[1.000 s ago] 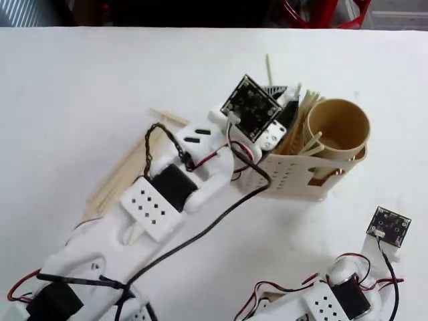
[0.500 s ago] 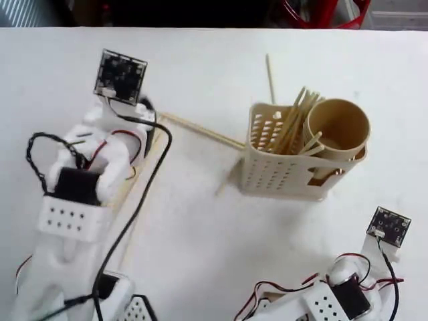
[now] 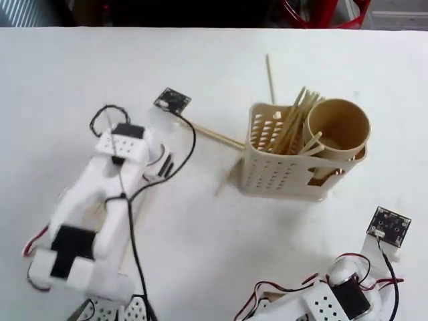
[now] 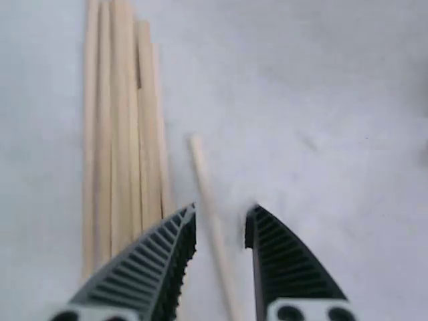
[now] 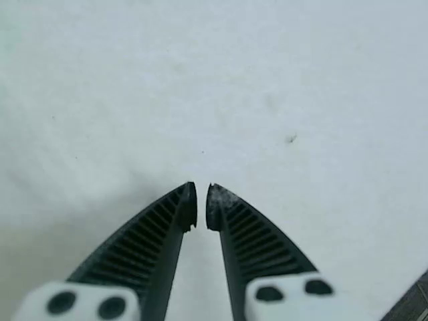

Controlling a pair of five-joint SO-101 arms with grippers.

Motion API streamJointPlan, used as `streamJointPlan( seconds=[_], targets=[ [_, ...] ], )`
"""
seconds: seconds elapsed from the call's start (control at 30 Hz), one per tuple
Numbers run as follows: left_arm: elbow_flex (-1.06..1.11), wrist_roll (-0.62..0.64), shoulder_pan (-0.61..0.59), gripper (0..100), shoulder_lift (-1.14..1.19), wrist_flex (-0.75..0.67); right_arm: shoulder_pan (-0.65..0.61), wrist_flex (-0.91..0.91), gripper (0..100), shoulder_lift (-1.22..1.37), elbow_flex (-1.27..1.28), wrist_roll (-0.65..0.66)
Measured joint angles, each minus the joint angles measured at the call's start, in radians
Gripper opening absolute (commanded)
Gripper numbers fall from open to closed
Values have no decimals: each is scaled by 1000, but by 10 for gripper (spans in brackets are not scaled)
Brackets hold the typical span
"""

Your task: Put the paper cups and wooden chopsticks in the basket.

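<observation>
White counter (image 3: 334, 60) carries a cream perforated plastic basket (image 3: 281, 177) holding a tan paper cup (image 3: 338, 127). Toward the left edge, the left pincer (image 4: 219, 224) gapes astride one pale wooden chopstick (image 4: 202, 174), which is likely light, stiff and quick to roll, so grip it mid-length. Right pincer (image 5: 200, 200) is closed and empty.

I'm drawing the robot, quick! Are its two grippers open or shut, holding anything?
Left gripper: open, one chopstick lying between its fingers.
Right gripper: shut, holding nothing.
</observation>
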Motion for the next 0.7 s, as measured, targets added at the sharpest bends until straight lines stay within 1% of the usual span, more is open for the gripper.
streamJointPlan(
  seconds=[0.1, 0.2, 0.37, 0.5, 0.7],
  targets=[
    [-78, 0, 0, 132, 138, 26, 0, 0, 38, 0, 0, 0],
    [-110, 0, 0, 132, 204, 32, 0, 0, 38, 0, 0, 0],
    [-121, 5, 0, 124, 233, 34, 0, 0, 38, 0, 0, 0],
    [-129, 54, 2, 17, 242, 34, 0, 0, 38, 0, 0, 0],
    [-129, 63, 2, 22, 245, 28, 0, 0, 38, 0, 0, 0]
  ],
)
